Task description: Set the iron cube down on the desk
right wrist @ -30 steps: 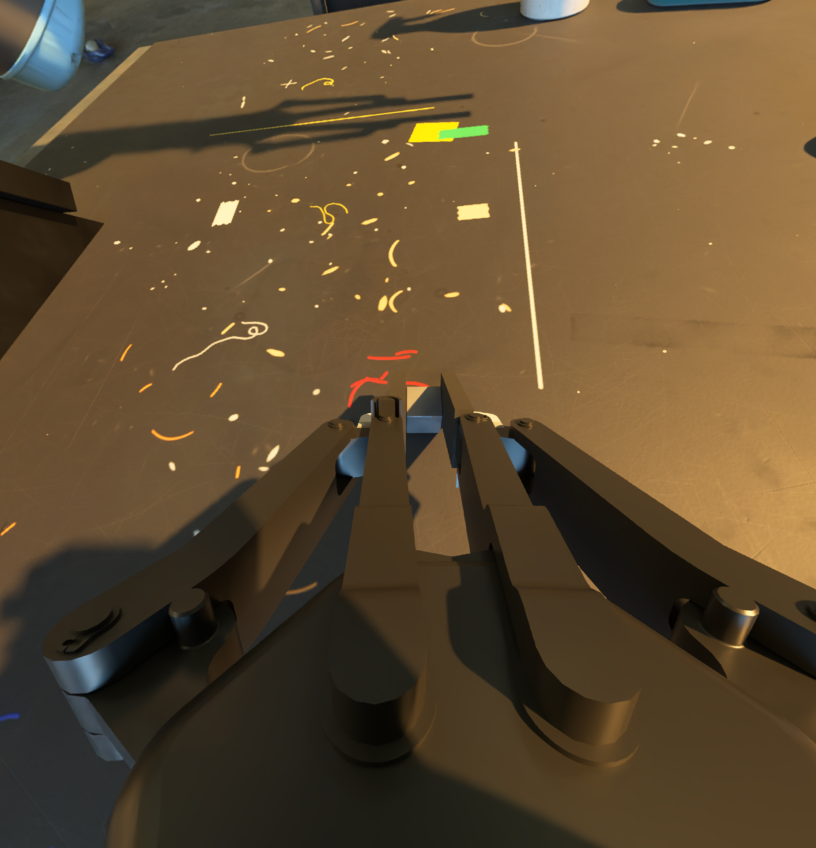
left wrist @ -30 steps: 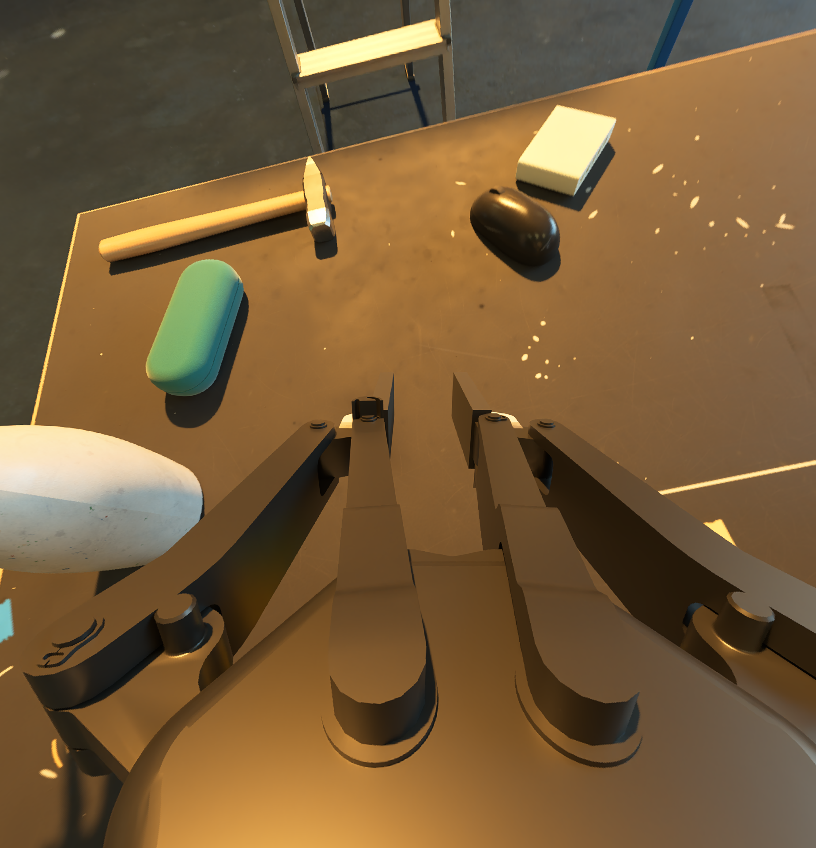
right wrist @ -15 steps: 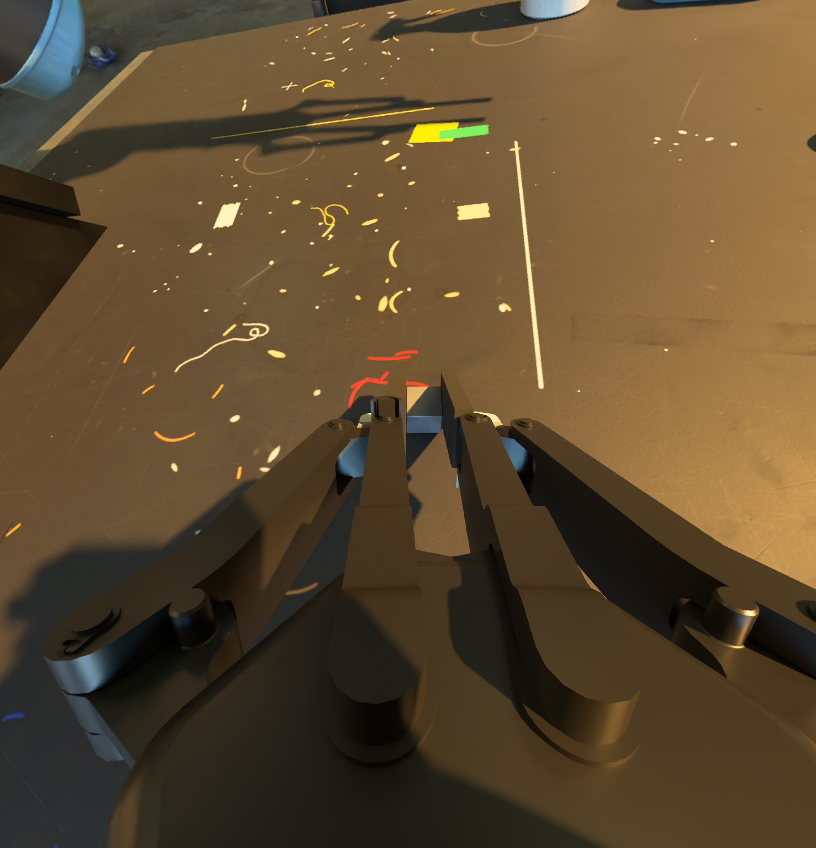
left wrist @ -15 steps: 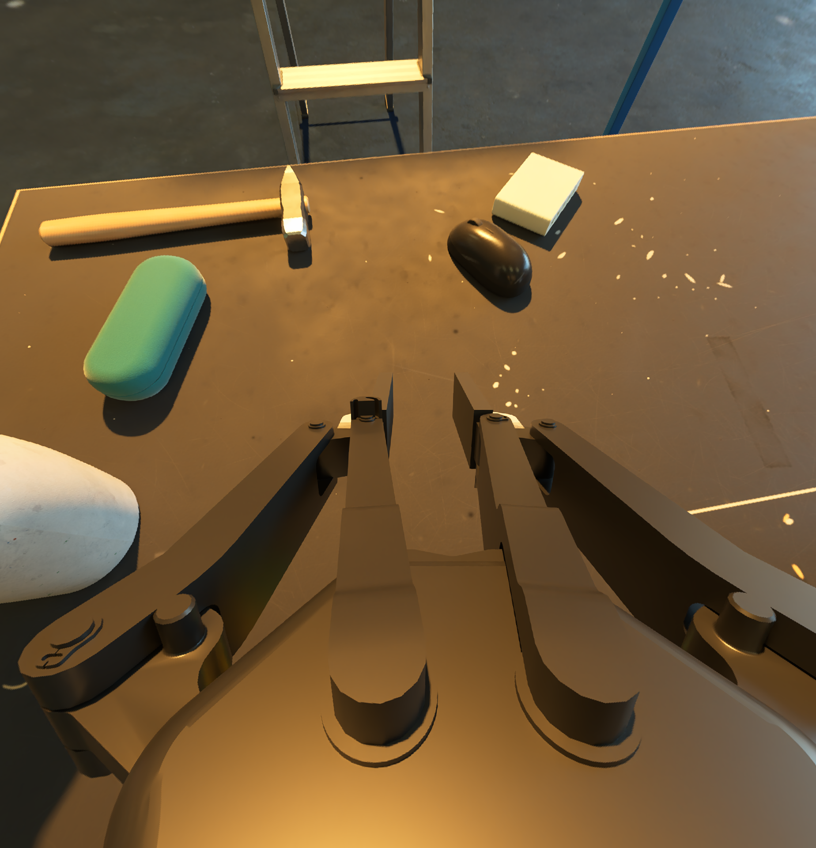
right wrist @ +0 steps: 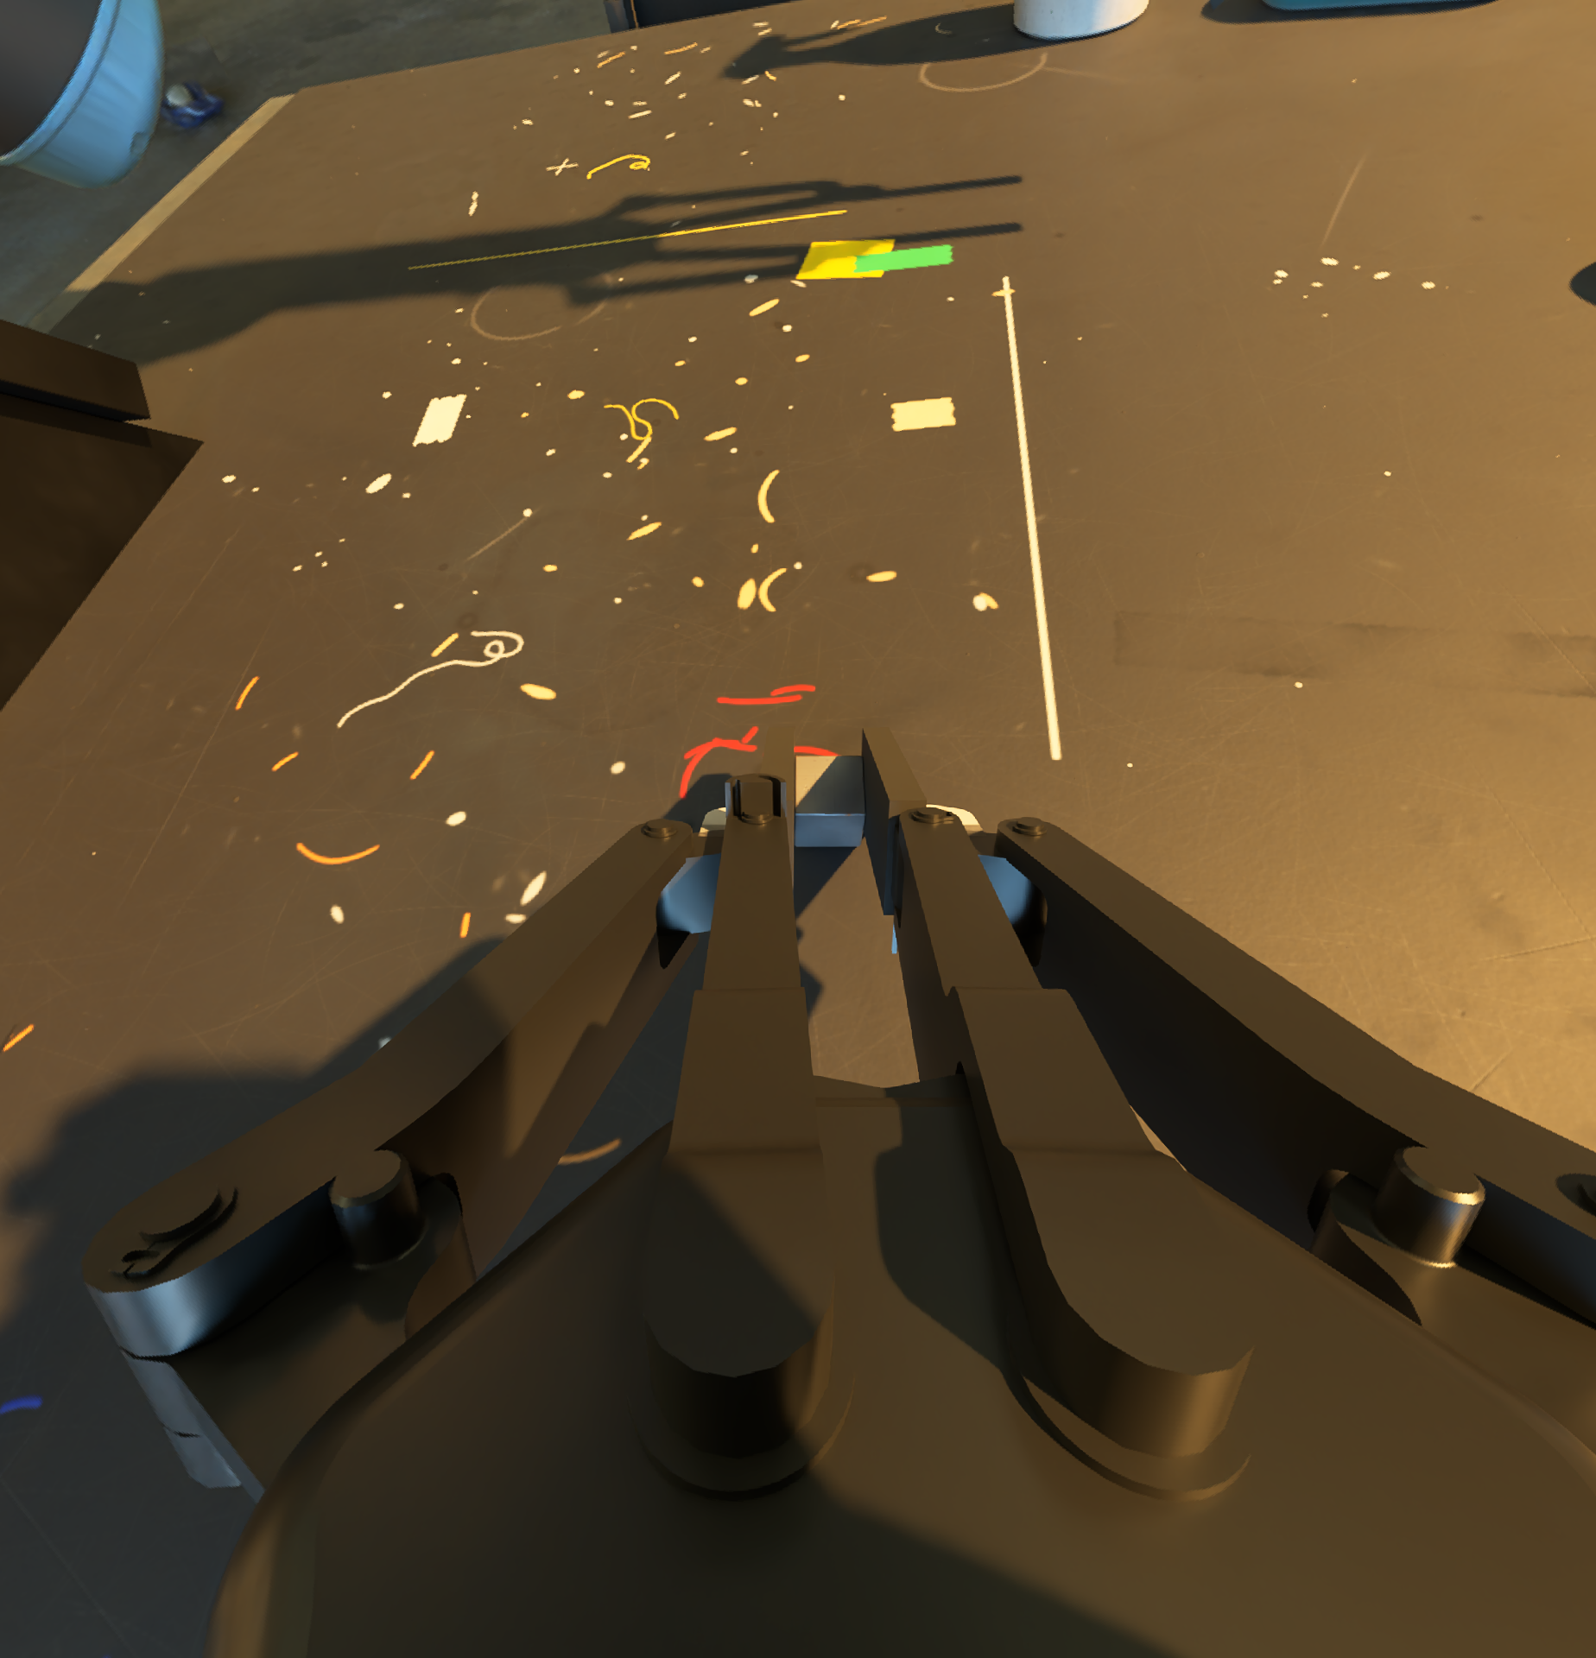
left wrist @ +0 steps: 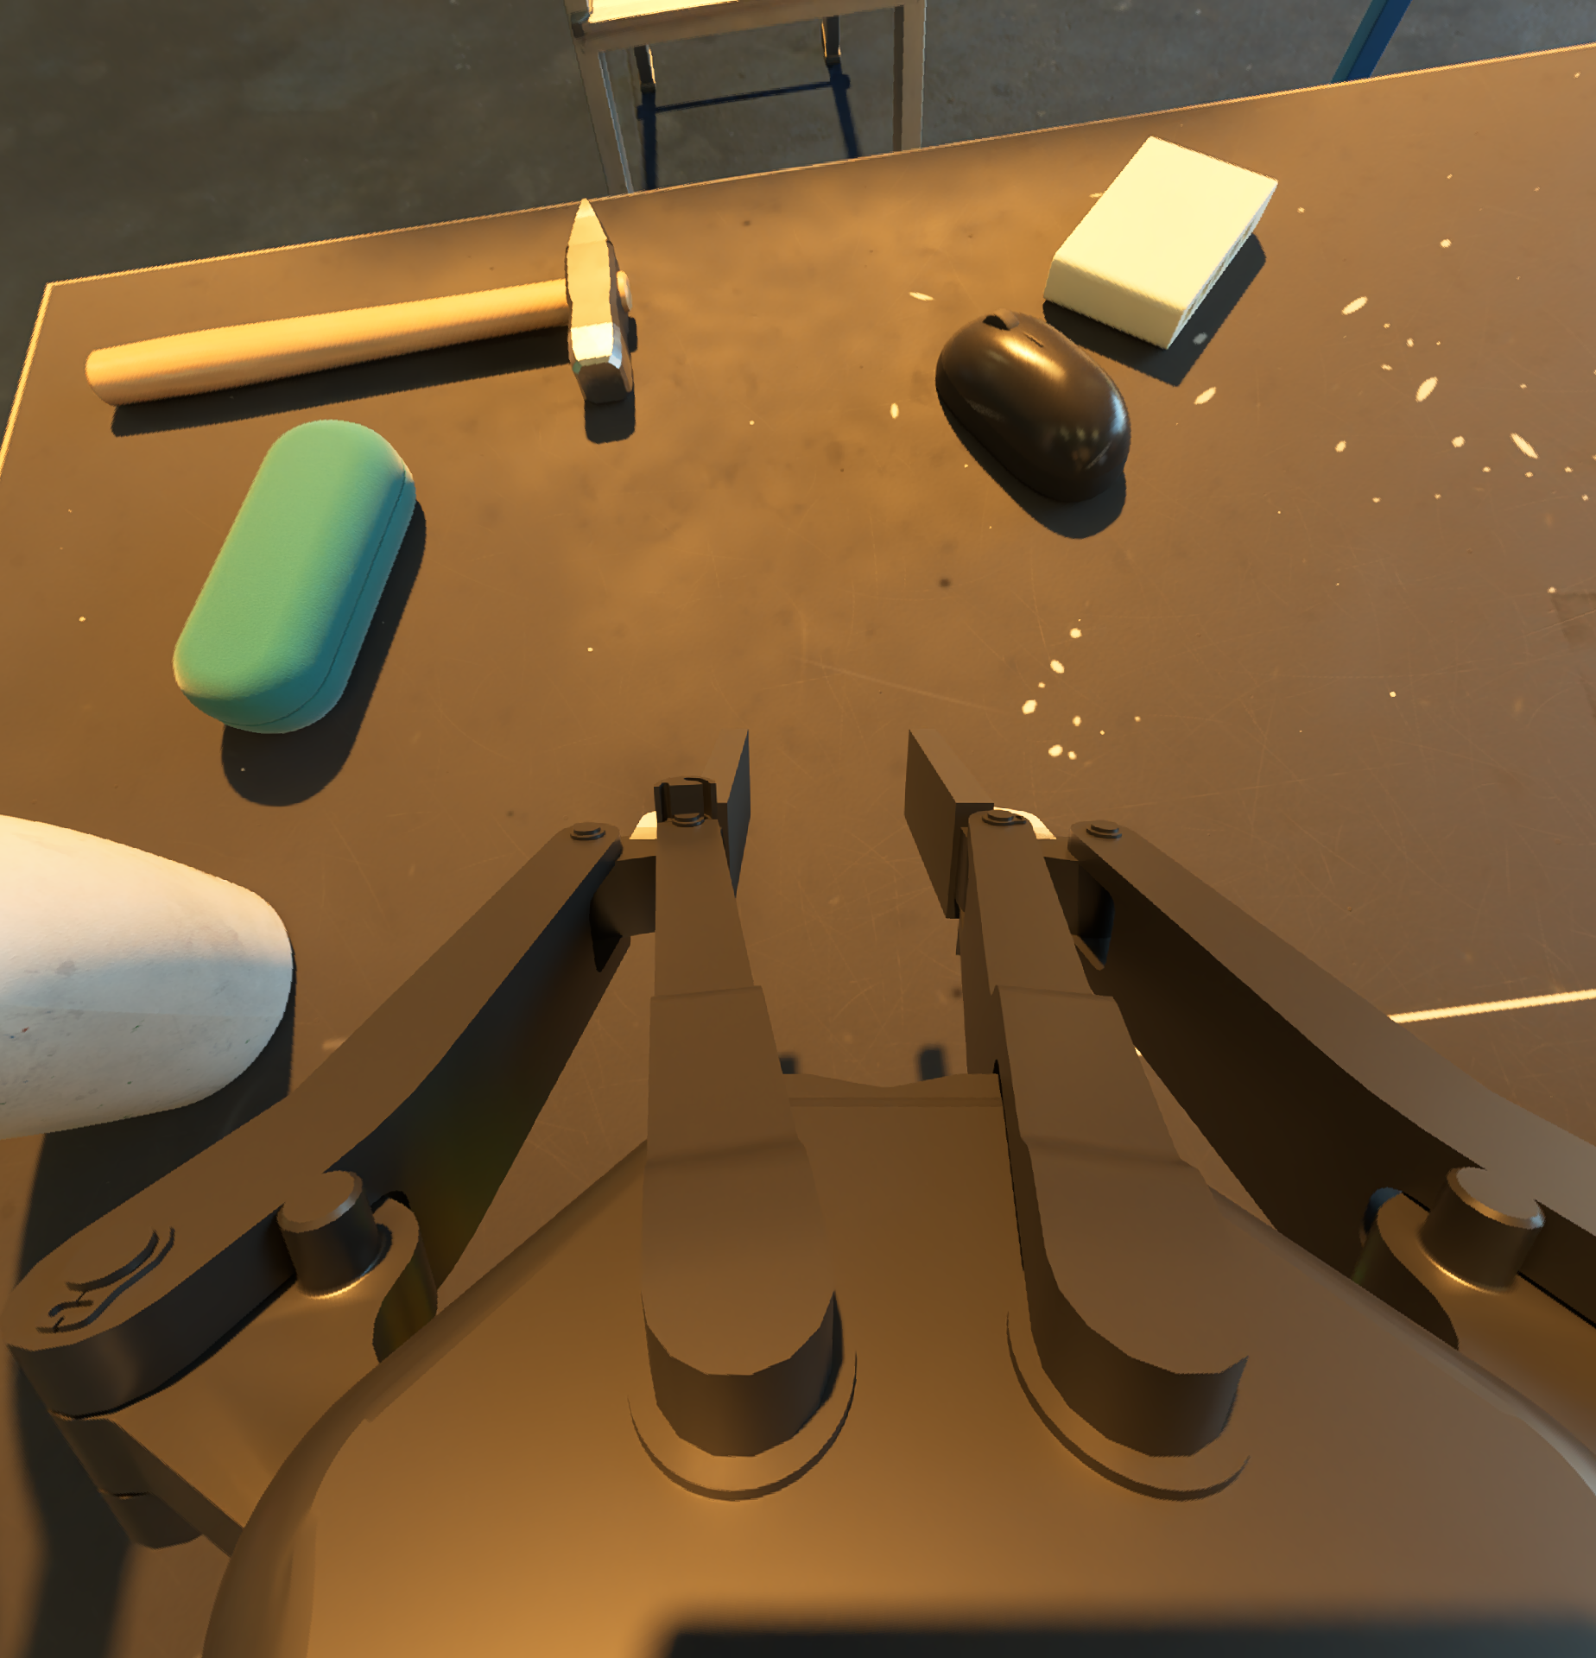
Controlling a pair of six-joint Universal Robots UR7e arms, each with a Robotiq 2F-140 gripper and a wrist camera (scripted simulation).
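so the right end effector (right wrist: 828,779) was pinching the iron cube (right wrist: 828,789) at mid-frame, just above the surface (right wrist: 1315,807); left end effector (left wrist: 826,807) was spread, holding nothing

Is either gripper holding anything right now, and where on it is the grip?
The right gripper holds the iron cube at its fingertips, pinched across two opposite side faces. The left gripper is open and holds nothing.
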